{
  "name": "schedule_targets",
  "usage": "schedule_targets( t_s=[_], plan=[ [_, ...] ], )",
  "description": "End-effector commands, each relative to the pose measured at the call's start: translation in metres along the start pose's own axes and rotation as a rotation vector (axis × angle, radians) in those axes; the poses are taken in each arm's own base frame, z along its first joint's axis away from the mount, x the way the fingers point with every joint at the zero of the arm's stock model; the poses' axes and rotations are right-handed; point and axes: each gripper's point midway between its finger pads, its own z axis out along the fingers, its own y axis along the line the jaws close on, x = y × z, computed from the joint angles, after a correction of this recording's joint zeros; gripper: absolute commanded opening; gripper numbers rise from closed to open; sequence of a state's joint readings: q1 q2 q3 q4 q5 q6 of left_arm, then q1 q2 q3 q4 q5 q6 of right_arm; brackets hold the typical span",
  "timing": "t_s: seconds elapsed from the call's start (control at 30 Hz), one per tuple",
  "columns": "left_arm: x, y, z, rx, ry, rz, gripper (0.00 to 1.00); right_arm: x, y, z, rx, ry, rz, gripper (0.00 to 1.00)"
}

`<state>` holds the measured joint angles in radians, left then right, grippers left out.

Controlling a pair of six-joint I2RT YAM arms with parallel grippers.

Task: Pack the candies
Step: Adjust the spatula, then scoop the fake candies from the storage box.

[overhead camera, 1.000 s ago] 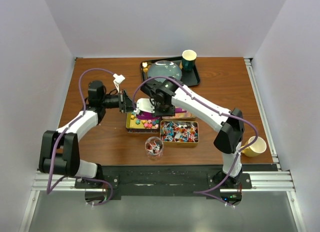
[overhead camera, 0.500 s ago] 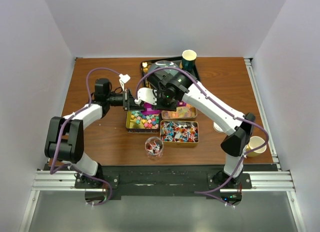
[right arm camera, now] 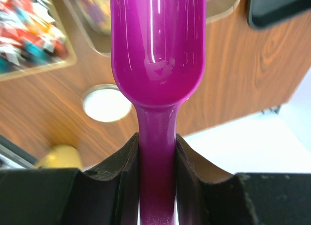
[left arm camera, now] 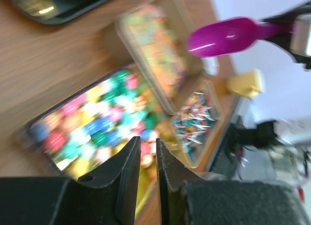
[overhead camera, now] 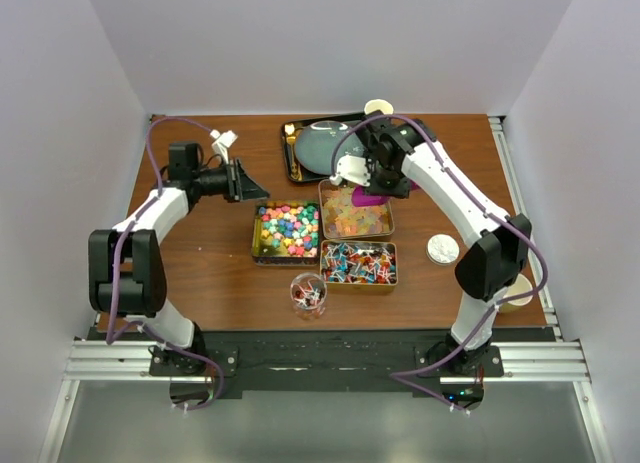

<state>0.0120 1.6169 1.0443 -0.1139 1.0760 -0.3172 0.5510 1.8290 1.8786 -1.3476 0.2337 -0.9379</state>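
Right wrist: right jaws clamped on purple scoop (right arm camera: 158, 50) handle, bowl over gummies (overhead camera: 350, 219). Left jaws narrowly parted, holding nothing, near multicoloured candies (overhead camera: 288, 229).

Built as two slim arms (overhead camera: 160, 211): white shells, black joints. Trailed by looping purple cables (overhead camera: 150, 143). Tipped matte black at left gripper (left arm camera: 148, 145) and right gripper (right arm camera: 158, 137).

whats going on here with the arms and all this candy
The right end effector grips a purple scoop by its handle over the gummy tin. The left end effector hangs empty off to the left, jaws slightly apart. A clear cup at the front holds a few wrapped candies.
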Motion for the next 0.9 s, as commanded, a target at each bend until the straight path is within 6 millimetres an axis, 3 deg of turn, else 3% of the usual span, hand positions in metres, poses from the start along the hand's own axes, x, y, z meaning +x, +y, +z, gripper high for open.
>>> schedule_targets(
  t_s=[0.0,0.17,0.47,0.6,0.87],
  plan=[
    [0.021,0.053,-0.033,-0.298,-0.015,-0.081,0.25,0.019,-0.021,0.015,0.011,0.158,-0.188,0.0],
    [0.058,0.089,-0.047,-0.48,0.014,-0.236,0.27,0.02,-0.047,0.027,0.033,0.238,-0.316,0.0],
    [0.099,0.112,-0.047,-0.555,0.074,-0.351,0.27,0.021,-0.079,0.028,0.081,0.361,-0.43,0.0],
    [0.115,0.118,-0.043,-0.556,0.096,-0.41,0.27,0.022,-0.084,0.039,0.089,0.414,-0.477,0.0],
    [0.144,0.125,-0.034,-0.535,0.139,-0.48,0.27,0.023,-0.073,0.071,0.035,0.467,-0.538,0.0]
  ],
)
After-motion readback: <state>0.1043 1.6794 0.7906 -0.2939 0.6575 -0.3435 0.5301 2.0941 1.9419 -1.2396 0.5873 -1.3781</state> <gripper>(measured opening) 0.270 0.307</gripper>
